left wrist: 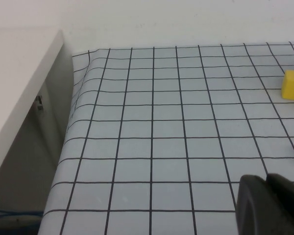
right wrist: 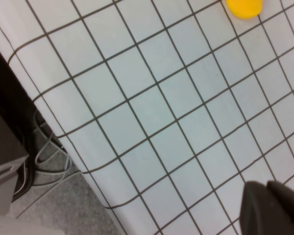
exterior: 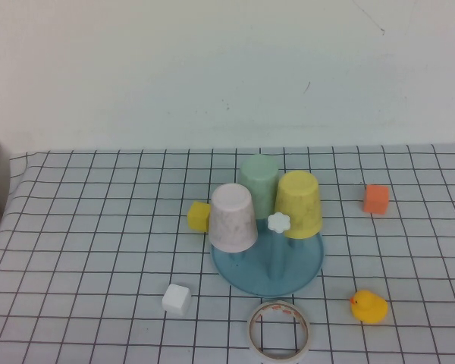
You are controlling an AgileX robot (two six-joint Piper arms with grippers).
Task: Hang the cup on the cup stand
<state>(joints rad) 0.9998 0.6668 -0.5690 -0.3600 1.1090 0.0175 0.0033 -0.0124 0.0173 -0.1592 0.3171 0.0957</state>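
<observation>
The cup — pale pink, faintly speckled — sits inverted on a peg of the cup stand, at the stand's left front as the high view shows it. Two more cups are hung the same way: a mint-green cup at the back and a yellow cup on the right. One peg stands bare at the front, its white flower knob exposed between the pink and yellow cups. The stand's light blue base rests flat on the gridded tabletop.

Loose items around the stand: a yellow block just beside the pink cup on its left, a white block nearer the front, a tape roll at the front edge, a yellow duck to the right front, and an orange block well apart on the right.

Neither arm appears in the high view. The left gripper hangs over the tabletop near its left edge, fingers closed and holding nothing. The right gripper is over the tabletop's edge — fingers likewise closed and empty.
</observation>
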